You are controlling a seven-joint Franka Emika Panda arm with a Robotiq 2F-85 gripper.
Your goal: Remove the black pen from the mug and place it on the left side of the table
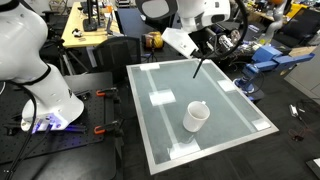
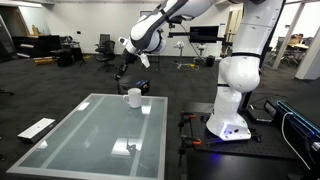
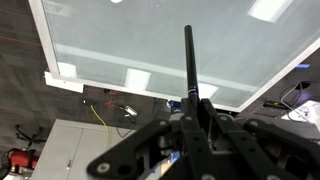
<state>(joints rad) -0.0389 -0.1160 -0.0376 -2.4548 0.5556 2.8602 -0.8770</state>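
My gripper [image 1: 202, 57] is shut on the black pen [image 1: 197, 68] and holds it in the air above the table's far edge, well clear of the white mug [image 1: 196, 116]. In the wrist view the pen [image 3: 189, 60] sticks out straight from between the closed fingers [image 3: 193, 108] over the table [image 3: 150, 45]. In an exterior view the gripper [image 2: 127, 62] holds the pen [image 2: 120, 72] to the left of and above the mug [image 2: 133, 97], beyond the table's far edge. The mug stands upright on the pale glass table [image 1: 235, 125].
White rectangles show on the table glass [image 1: 262, 124]. My own white base [image 1: 45, 100] stands beside the table. Desks, chairs and cables fill the background.
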